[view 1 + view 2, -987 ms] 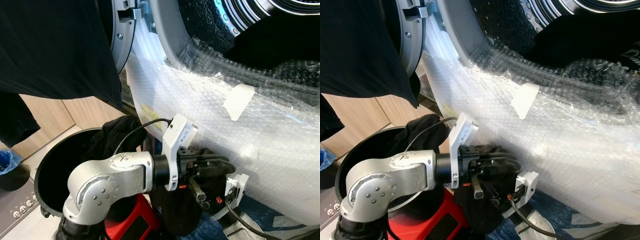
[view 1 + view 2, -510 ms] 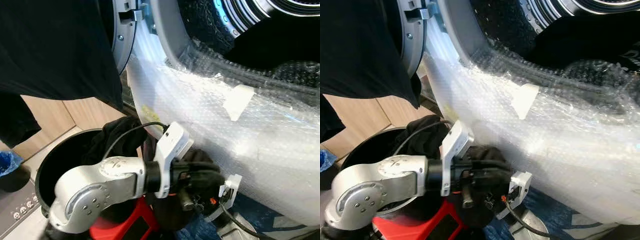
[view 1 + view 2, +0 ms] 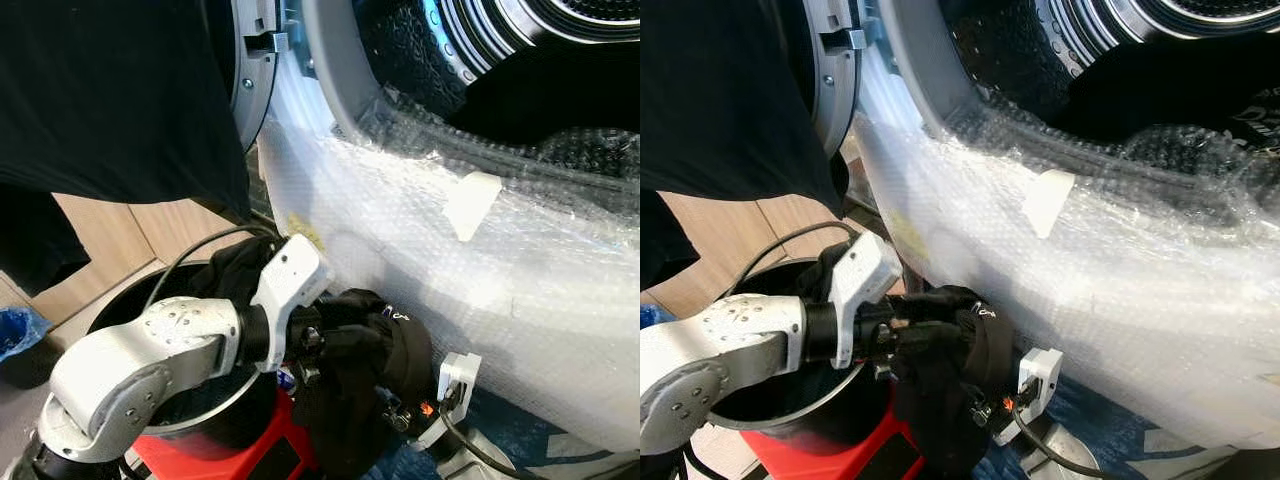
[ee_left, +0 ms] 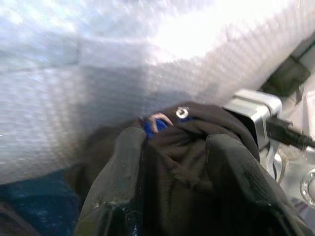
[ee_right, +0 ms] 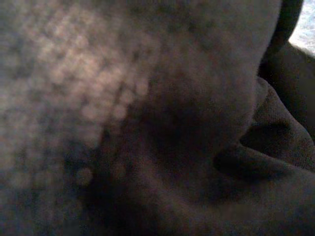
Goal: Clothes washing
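left end effector [image 4: 172, 162]: open at the black garment [image 3: 365, 385], not gripping it; wrist view shows both black fingers [image 4: 120, 172] apart at the cloth, bunched between them
black garment: low, just in front of the bubble wrap [image 3: 420, 240], beside the bucket [image 3: 215, 415] rim on its right; hangs down past the red stool [image 3: 250, 460]; small blue and white logo on it visible in the wrist view
change, left arm [image 3: 150, 355]: pulled back toward the left and nearer the bucket compared with 1.0 s ago; wrist camera block [image 3: 290, 285] now sits higher and further left, over the bucket's right rim
change, garment: stayed about where it was as the left arm drew back, now bundled more tightly just right of the wrist
right end effector [image 3: 420, 420]: low right, below the garment, white wrist mount [image 3: 455, 380] and cable visible; cannot tell if the fingers are apart or together; wrist view dark and blurred, dark cloth close up
washing machine: drum opening [image 3: 540, 70] top right, dark laundry inside; door [image 3: 250, 60] open at upper left; front covered by bubble wrap with a white tape patch [image 3: 470, 205]
black cloth [image 3: 110, 100]: hangs at upper left, near camera
bucket: black, dark clothes inside, sits on the red stool
camera: scene framing slightly shifted, machine itself unmoved
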Available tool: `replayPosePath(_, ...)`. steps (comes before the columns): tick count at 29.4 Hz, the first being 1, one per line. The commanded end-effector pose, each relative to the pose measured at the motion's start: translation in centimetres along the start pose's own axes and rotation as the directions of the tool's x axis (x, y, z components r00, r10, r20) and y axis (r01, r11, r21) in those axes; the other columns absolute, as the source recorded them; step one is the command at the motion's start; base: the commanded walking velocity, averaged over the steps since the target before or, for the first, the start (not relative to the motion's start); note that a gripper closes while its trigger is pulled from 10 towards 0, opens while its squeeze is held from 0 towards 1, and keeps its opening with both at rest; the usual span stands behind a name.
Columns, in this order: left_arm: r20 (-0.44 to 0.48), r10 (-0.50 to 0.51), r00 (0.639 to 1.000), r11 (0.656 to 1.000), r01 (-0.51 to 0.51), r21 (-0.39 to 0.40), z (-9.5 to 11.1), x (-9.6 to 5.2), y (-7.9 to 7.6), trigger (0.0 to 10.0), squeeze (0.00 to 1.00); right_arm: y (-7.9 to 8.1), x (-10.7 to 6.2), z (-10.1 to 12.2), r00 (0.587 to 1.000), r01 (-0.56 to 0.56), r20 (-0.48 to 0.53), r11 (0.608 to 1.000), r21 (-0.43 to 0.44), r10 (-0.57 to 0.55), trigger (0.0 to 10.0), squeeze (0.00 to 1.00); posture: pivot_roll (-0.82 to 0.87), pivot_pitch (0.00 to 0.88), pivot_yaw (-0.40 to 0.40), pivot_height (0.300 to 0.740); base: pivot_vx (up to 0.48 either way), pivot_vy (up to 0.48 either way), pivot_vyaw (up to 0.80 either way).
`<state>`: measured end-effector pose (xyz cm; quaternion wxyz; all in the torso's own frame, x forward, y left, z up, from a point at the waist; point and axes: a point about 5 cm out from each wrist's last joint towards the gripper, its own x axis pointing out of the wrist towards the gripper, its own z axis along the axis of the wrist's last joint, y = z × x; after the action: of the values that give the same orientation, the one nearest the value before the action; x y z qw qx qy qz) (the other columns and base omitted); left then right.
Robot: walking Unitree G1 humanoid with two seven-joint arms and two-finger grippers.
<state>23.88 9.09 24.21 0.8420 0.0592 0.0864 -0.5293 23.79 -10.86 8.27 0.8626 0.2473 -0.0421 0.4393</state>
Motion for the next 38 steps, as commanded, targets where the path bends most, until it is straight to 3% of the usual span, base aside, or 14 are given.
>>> replayPosePath(1,0.028,0.031,0.999,0.999,-0.031,0.006,0.5,-1.1,0.1,10.0,1.0,0.3,-0.2,-0.1,1.0,-0.028,-0.004,1.0,0.004,0.028,0.0,0.0,0.15,0.089,0.052,0.74,0.0,0.0,0.0)
replayPosePath(4,0.039,0.066,0.997,0.998,-0.066,0.007,0.6,-1.8,0.5,10.0,1.0,0.4,-0.3,-0.1,0.999,-0.034,-0.004,0.999,0.007,0.034,0.0,0.0,0.15,0.093,0.051,0.74,0.0,0.0,0.0)
replayPosePath(7,0.052,0.204,0.978,0.979,-0.204,0.006,0.5,-3.4,2.1,10.0,1.0,0.4,-0.6,-0.1,0.999,-0.039,-0.01,0.999,0.008,0.039,0.0,0.0,0.16,0.102,0.051,0.74,0.0,0.0,0.0)
replayPosePath(8,0.03,0.229,0.973,0.973,-0.229,0.004,0.0,-3.8,2.3,10.0,0.0,0.4,-0.7,-0.1,0.999,-0.046,-0.019,0.999,0.011,0.046,0.0,0.0,0.16,0.105,0.049,0.74,0.0,0.0,0.0)
replayPosePath(14,0.01,0.367,0.93,0.93,-0.367,0.025,-0.9,-4.4,3.4,10.0,0.0,0.5,-1.0,-0.2,0.996,-0.08,-0.049,0.997,0.017,0.081,0.0,0.0,0.17,0.115,0.043,0.74,0.0,0.0,0.0)
replayPosePath(17,0.033,0.541,0.84,0.84,-0.542,0.009,-2.4,-4.6,5.9,10.0,0.0,0.5,-1.1,-0.3,0.995,-0.083,-0.06,0.996,0.018,0.084,0.0,0.0,0.18,0.115,0.037,0.74,0.0,0.0,0.0)
replayPosePath(18,0.033,0.541,0.84,0.84,-0.542,0.009,-2.4,-4.6,5.9,10.0,0.0,0.5,-1.1,-0.3,0.995,-0.083,-0.06,0.996,0.018,0.084,0.0,0.0,0.18,0.115,0.037,0.74,0.0,0.0,0.0)
replayPosePath(19,0.02,0.591,0.806,0.806,-0.591,0.02,-3.9,-4.1,6.9,10.0,0.0,0.6,-1.1,-0.5,0.993,-0.091,-0.071,0.996,0.019,0.092,0.0,0.0,0.16,0.118,0.038,0.74,0.0,0.0,0.0)
replayPosePath(22,0.022,0.614,0.789,0.789,-0.614,0.008,-5.0,-3.6,7.4,10.0,0.0,0.8,-1.2,-0.5,0.992,-0.102,-0.076,0.995,0.019,0.103,0.0,0.0,0.16,0.117,0.039,0.74,0.0,0.0,0.0)
replayPosePath(25,0.05,0.724,0.688,0.688,-0.725,0.002,-7.9,-3.7,8.5,10.0,0.0,1.4,-1.6,-0.1,0.99,-0.116,-0.078,0.993,0.016,0.117,0.0,0.0,0.14,0.117,0.037,0.74,0.0,0.0,0.0)
replayPosePath(31,0.036,0.779,0.626,0.626,-0.78,-0.002,-10.5,-4.1,9.3,10.0,0.0,2.2,-1.6,0.7,0.983,-0.17,-0.065,0.985,0.006,0.17,0.0,0.0,0.14,0.112,0.03,0.74,0.0,0.0,0.0)
replayPosePath(34,0.019,0.792,0.611,0.61,-0.792,0.037,-12.0,-4.0,9.6,10.0,0.0,3.6,-1.4,1.1,0.96,-0.265,-0.101,0.964,-0.012,0.262,0.0,0.0,0.14,0.119,0.024,0.74,0.0,0.0,0.0)
replayPosePath(36,0.008,0.82,0.572,0.569,-0.817,0.095,-13.4,-3.6,10.1,10.0,0.0,4.9,-1.6,1.3,0.921,-0.358,-0.164,0.934,-0.007,0.352,0.0,0.0,0.13,0.118,0.008,0.74,0.0,0.0,0.0)
replayPosePath(38,0.012,0.825,0.566,0.56,-0.819,0.128,-13.8,-3.5,10.2,10.0,0.0,5.2,-1.6,1.9,0.914,-0.38,-0.156,0.925,-0.01,0.374,0.0,0.0,0.12,0.118,0.005,0.74,0.0,0.0,0.0)
